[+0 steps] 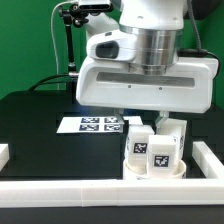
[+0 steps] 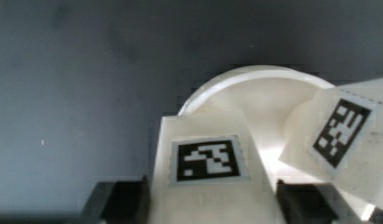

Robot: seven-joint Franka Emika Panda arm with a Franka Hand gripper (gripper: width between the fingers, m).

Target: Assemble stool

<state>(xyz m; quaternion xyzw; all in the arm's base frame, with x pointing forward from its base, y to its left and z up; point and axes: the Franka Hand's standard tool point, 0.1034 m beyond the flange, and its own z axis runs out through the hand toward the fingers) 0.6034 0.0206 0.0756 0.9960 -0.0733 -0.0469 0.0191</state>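
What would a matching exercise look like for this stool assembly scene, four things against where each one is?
Things:
1. gripper
2. seat
3. marker board
4. border rail

Places:
A. lying flat on the black table, toward the exterior view's left of the stool
B. along the near edge of the table
C. shut on a leg, directly above the stool
D. at the bottom of the stool, beside the near rail, legs standing on it

Pairs: 1-C, 2-D, 3-A, 4-B
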